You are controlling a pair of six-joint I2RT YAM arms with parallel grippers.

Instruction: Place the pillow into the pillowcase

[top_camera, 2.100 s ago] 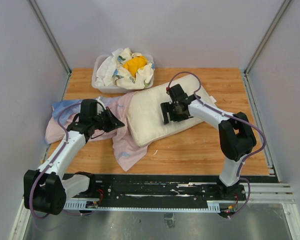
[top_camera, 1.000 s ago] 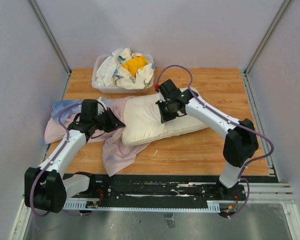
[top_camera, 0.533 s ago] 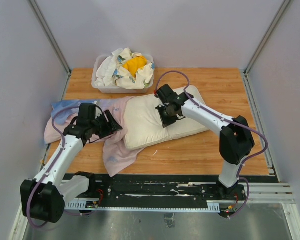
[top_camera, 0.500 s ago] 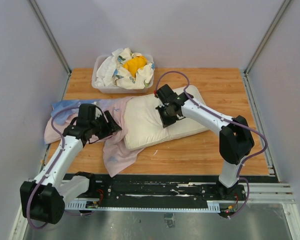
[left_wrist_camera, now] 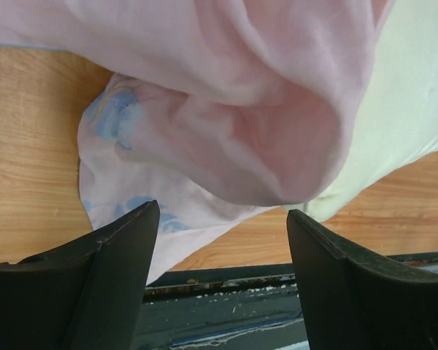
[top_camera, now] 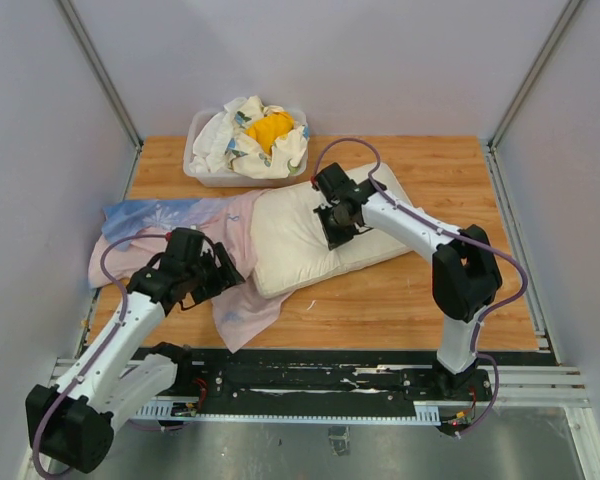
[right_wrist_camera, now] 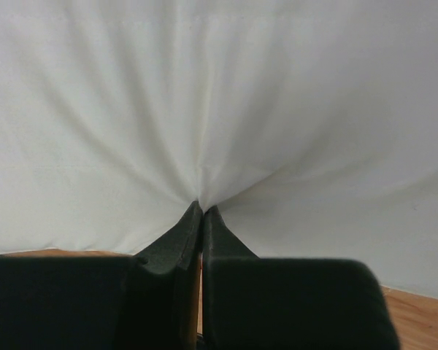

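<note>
Nearest the bases, the left gripper [left_wrist_camera: 223,211] is hovering with its jaws standing wide apart and nothing between them, just over the near flap of the pillowcase [top_camera: 235,300]. That case is lying crumpled on the left of the table [top_camera: 430,160], pink side mostly up, blue showing at its far-left end. It is looking thin, limp and light, so it is likely to slump shut whenever it is let go. The hem of the mouth seems the best hold, though which fold is the mouth I cannot tell. The pillow [top_camera: 300,235] is lying flat at mid-table, its left end touching the pink cloth and almost all of it outside the case. It is thick, soft and probably light, and it should squash and bend readily. The right gripper [right_wrist_camera: 202,211] is pinching a tuck of its top cover, jaws together on the cloth. Such a pinch may stretch the cover, so a corner or edge would likely steer better. The wood is looking smooth enough for sliding. Further back a bin [top_camera: 195,165] of cloths is sitting, with walls closing in on three sides.
</note>
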